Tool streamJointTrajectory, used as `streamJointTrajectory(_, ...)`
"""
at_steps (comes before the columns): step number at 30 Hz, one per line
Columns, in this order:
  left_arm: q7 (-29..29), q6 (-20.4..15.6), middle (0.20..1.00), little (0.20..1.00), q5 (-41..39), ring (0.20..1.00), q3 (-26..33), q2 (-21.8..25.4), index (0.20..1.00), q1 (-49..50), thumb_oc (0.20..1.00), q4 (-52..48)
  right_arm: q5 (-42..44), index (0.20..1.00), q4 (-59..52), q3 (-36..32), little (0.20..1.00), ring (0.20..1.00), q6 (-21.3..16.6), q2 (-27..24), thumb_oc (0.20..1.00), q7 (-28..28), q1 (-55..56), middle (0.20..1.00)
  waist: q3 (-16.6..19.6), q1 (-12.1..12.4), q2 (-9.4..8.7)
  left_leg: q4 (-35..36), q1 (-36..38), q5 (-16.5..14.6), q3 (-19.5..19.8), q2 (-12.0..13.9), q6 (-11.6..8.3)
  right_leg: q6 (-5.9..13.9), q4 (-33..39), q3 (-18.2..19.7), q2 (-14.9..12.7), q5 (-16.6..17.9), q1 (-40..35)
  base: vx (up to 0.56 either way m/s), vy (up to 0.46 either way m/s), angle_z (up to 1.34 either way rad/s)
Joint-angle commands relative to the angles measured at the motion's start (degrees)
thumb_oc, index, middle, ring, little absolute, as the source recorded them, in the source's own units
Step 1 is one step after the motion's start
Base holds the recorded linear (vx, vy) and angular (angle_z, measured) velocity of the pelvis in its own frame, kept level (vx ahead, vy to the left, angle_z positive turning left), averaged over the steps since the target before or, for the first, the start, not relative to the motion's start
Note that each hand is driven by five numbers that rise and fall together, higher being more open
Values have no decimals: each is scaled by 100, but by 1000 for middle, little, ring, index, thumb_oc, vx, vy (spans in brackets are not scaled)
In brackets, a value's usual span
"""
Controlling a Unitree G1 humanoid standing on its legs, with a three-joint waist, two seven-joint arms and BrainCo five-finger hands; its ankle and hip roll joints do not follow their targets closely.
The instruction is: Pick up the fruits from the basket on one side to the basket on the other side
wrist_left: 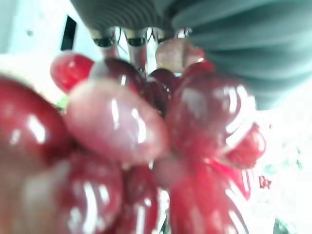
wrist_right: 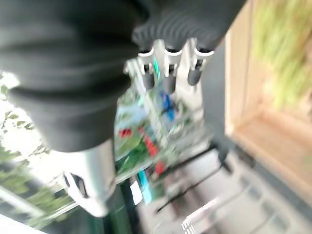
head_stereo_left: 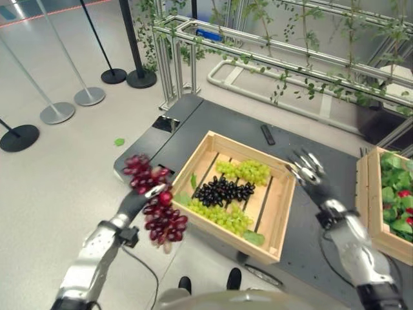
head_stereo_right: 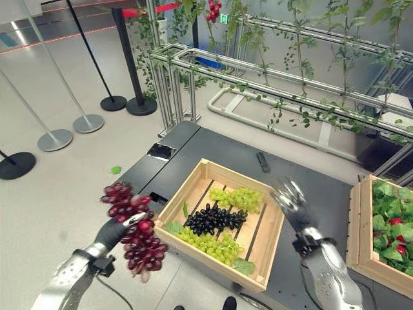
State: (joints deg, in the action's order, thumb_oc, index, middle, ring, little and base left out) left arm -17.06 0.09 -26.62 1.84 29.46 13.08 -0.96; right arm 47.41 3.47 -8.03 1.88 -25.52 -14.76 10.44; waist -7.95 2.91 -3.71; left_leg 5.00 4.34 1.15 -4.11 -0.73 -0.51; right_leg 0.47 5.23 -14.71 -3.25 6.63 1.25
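The left robot hand [head_stereo_left: 141, 197] clamps a bunch of red grapes [head_stereo_left: 157, 208] in the air beside the wooden crate [head_stereo_left: 277, 223] on the dark counter [head_stereo_left: 322, 252]; the right robot hand [head_stereo_left: 308, 172] hovers open. Soft, loose fruit likely bruises; the stem is the safer hold.

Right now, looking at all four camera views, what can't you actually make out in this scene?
- Left hand: its grip is buried behind the red grapes; in the left wrist view the blurred bunch covers the fingers.
- Wooden crate on the right: cut off by the edge in both eye views, so its contents show only partly.
- Right hand: its wrist view is blurred, background unreadable.
- Small dark object behind the grape crate: too small to identify.
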Motion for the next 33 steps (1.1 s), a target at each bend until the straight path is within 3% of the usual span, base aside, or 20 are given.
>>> streamJointTrajectory(1,-78,-598,200,200,-238,200,321,143,200,-69,200,-114,-342,1000,-46,-178,1000,1000,-374,-148,1000,-86,-146,1000,321,-71,-160,-248,-143,-318,207,-395,135,832,-123,-180,-550,87,-93,0,0,0)
streamJointTrajectory(14,460,-866,200,200,322,200,985,-197,200,276,200,510,-1451,1000,852,-777,1000,1000,-884,82,1000,618,-15,1000,355,-131,-25,-326,-25,-392,139,-336,102,788,-138,-175,-499,-17,-198,2,1,-2)
streamJointTrajectory(15,669,-950,200,200,422,200,1084,-278,200,250,200,614,-1840,1000,1016,-837,1000,1000,-1053,82,1000,927,-53,1000,322,-154,-5,-445,-51,-442,106,-342,113,788,-175,-141,-509,-17,-177,-30,41,-2)
streamJointTrajectory(19,849,-1009,200,200,466,200,1209,-419,200,282,200,596,-2041,1000,1147,-820,1000,1000,-1097,143,1000,1061,-64,1000,236,-195,12,-812,-151,-601,-58,-355,104,790,-223,-78,-547,4,-145,-49,51,-11)
streamJointTrajectory(20,988,-1050,200,200,545,200,1344,-515,200,340,200,564,-2144,1000,1049,-781,1000,1000,-1086,207,1000,1076,-100,1000,124,-227,-20,-1324,-325,-784,-172,-351,88,799,-314,25,-609,18,-64,-116,38,-25)
streamJointTrajectory(22,1196,-1099,200,200,577,200,1407,-536,200,318,200,473,-2093,1000,971,-657,1000,1000,-1121,208,1000,1149,-264,1000,-42,-93,-54,-1929,-592,-933,82,-418,9,772,-441,305,-586,25,101,-150,72,-57)
streamJointTrajectory(23,1305,-1110,200,200,613,200,1420,-586,200,289,200,433,-2129,1000,939,-553,1000,1000,-1113,212,1000,1179,-347,1000,-87,-57,-37,-1866,-557,-1075,145,-415,46,783,-509,413,-553,44,185,-103,99,-90)
streamJointTrajectory(26,1417,-1116,200,200,706,200,1371,-660,200,273,200,377,-2165,1000,888,-567,1000,1000,-1094,228,1000,1223,-372,1000,-168,-101,-33,-1802,-480,-1103,43,-480,159,895,-679,583,-676,202,408,-87,108,-69)
streamJointTrajectory(33,1627,-1114,200,200,979,200,1386,-503,200,196,200,340,-2321,1000,903,-461,1000,1000,-1093,232,1000,1281,-358,1000,-430,-212,-210,-2188,-593,-1376,-196,-634,363,1058,-950,989,-800,475,809,-92,93,-24)
